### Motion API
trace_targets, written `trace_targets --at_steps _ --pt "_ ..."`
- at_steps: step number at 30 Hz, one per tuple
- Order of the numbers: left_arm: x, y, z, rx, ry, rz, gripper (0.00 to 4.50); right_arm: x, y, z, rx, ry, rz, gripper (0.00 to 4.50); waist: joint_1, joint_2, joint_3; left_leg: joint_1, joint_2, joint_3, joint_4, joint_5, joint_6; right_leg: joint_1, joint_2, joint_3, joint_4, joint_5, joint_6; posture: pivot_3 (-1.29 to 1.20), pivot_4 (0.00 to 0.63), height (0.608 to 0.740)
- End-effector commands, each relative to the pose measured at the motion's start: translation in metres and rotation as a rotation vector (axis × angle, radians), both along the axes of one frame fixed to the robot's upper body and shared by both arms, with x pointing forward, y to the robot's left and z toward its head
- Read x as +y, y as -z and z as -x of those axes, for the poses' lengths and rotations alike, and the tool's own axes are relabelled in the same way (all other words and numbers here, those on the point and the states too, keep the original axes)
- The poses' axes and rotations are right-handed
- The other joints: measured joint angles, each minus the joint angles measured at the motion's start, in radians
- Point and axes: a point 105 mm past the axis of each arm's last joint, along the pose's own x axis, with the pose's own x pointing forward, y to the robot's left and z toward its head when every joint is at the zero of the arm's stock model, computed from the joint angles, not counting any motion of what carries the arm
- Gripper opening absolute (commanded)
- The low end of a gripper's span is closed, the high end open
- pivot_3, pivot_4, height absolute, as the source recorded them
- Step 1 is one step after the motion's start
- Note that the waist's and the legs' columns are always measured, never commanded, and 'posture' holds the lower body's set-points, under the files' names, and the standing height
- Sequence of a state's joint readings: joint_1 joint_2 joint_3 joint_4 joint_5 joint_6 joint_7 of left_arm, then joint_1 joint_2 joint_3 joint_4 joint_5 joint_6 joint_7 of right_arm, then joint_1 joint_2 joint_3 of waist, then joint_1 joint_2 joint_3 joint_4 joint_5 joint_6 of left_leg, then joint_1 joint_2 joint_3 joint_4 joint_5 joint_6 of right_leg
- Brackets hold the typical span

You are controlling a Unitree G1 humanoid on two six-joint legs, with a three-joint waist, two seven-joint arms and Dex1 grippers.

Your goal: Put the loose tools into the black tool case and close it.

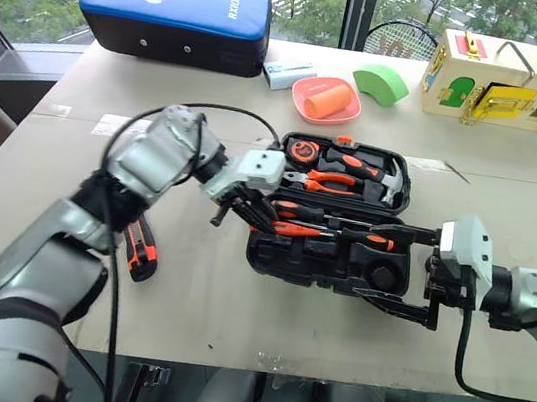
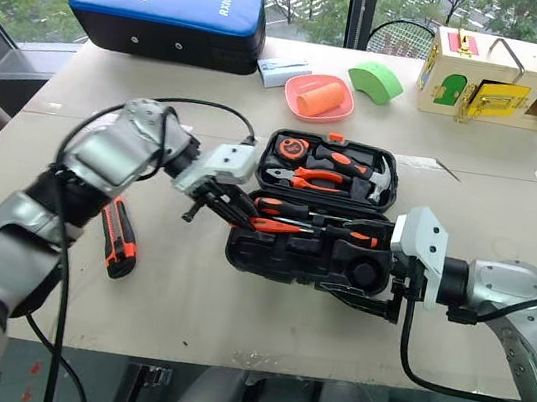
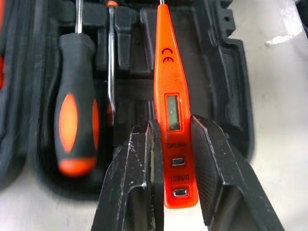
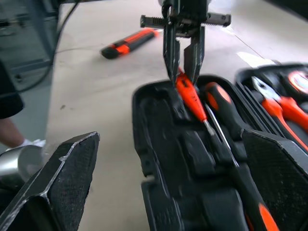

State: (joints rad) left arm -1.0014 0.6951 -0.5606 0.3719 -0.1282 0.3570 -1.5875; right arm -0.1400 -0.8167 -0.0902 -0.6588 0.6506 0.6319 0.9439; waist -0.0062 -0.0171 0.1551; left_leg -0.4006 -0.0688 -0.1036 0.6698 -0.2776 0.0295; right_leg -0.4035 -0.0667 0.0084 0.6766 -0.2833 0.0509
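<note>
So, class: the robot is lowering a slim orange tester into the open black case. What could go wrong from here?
1. The left hand grips the tester screwdriver near its end; it may land askew on the screwdriver beside it.
2. The utility knife lies on the table outside the tool case, and could get left out before closing.

The table (image 1: 229, 327) carries the open tool case (image 1: 325, 260), utility knife (image 1: 141, 248) (lying loose) — and a blue case (image 1: 176, 10).
</note>
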Motion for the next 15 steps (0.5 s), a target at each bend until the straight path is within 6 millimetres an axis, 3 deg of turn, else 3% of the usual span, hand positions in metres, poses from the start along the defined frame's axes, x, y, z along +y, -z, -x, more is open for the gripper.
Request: trace_targets --at_steps 1,6,15 --pt "0.000 0.000 -0.013 -0.077 0.029 -0.039 0.56 0.002 -0.012 0.007 -0.053 0.016 -0.013 4.50 -0.009 0.000 0.000 0.000 0.000 0.000 0.000 0.000 0.000 0.000 0.000 0.000 0.000 0.000 0.000 0.00 0.150 0.735" --pt "-0.012 0.001 -0.021 -0.066 0.015 -0.020 0.56 0.003 -0.013 0.007 -0.064 0.045 -0.020 4.50 -0.004 0.000 0.000 0.000 0.000 0.000 0.002 0.000 0.000 0.000 0.000 0.001 0.001 0.000 0.000 0.00 0.150 0.735" --pt "-0.003 0.010 -0.014 0.007 -0.022 -0.074 0.56 0.002 -0.015 0.003 -0.073 0.058 -0.024 4.50 -0.008 -0.001 0.000 0.001 0.000 0.000 0.003 0.000 0.000 0.001 0.003 0.000 0.002 0.000 0.001 0.00 0.150 0.735"
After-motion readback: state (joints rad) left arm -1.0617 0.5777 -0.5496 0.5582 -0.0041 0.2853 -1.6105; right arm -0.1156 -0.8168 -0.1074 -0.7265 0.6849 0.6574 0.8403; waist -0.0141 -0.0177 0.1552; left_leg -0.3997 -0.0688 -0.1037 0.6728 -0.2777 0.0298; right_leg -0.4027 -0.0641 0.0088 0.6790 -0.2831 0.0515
